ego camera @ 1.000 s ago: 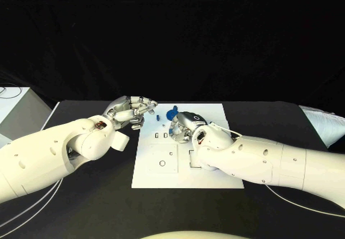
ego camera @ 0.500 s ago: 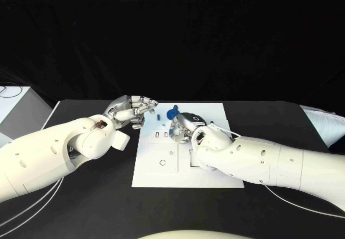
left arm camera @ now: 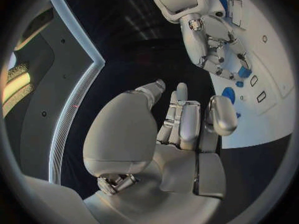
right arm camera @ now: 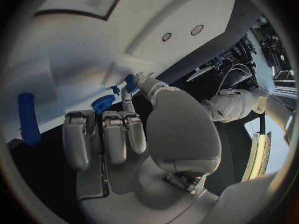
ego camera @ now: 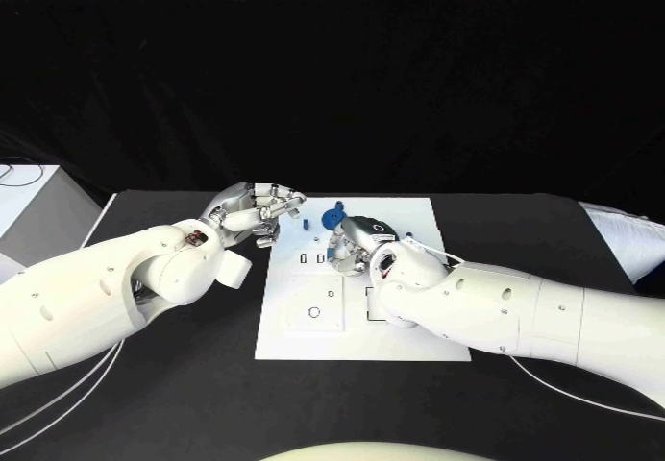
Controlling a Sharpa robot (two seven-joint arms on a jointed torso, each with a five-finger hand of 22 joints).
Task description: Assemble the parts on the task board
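The white task board point(ego camera: 298, 338) lies mid-table. My right hand point(ego camera: 355, 246) hovers over its far half and pinches a small blue part point(left arm camera: 244, 72) at its fingertips point(right arm camera: 131, 81). A round blue toothed part point(ego camera: 330, 221) lies just beyond that hand, also seen as the toothed part point(right arm camera: 102, 103). A small blue peg point(ego camera: 304, 227) stands near the board's far left edge. A long blue piece point(right arm camera: 26, 118) lies on the board. My left hand point(ego camera: 258, 212) hangs at the board's far left corner with its fingers point(left arm camera: 184, 118) curled in and nothing between them.
The board has rectangular slots point(ego camera: 313, 259) and an oval hole point(ego camera: 314, 312) in its left half. A white box point(ego camera: 28, 204) stands at the table's far left, off the black top. My right forearm point(ego camera: 485, 312) covers the board's near right part.
The left hand has stayed where it was. The right hand stays over the board with the blue part in its fingertips.
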